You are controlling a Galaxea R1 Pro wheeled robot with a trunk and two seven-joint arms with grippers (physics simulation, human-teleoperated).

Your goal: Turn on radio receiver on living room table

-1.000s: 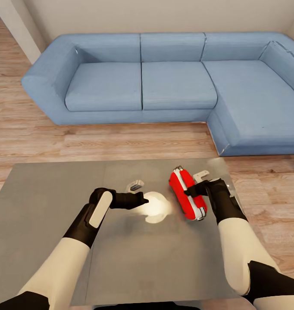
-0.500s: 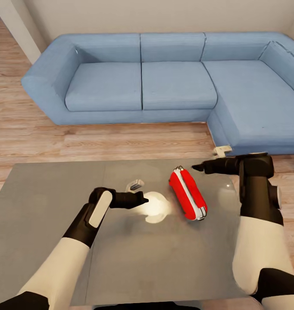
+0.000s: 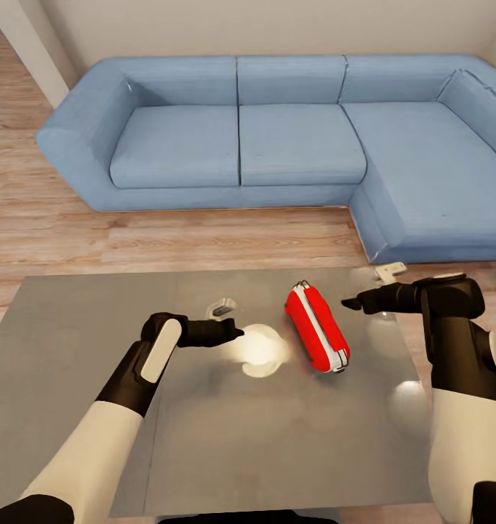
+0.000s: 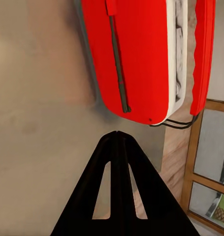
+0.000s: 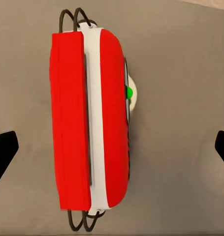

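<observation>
The red radio receiver (image 3: 317,327) lies on the glossy grey table (image 3: 81,349), right of its middle, with its white band and wire handle (image 3: 302,284) showing. My right gripper (image 3: 348,303) hovers just to the radio's right, apart from it and pointing at it. In the right wrist view it is open (image 5: 112,150), its fingertips (image 5: 3,152) wide on either side of the radio (image 5: 92,142), whose dial (image 5: 130,93) carries a green spot. My left gripper (image 3: 238,332) is shut, left of the radio. In the left wrist view its closed tip (image 4: 116,133) points at the radio (image 4: 131,54).
A blue L-shaped sofa (image 3: 292,138) runs along the far wall and wraps round to the right. Light wood floor (image 3: 168,240) lies between sofa and table. A bright glare patch (image 3: 259,349) sits on the table near my left gripper.
My right gripper has come off the radio, lifted and swung out to its right. The left gripper has drawn back slightly. The radio has stayed put.
</observation>
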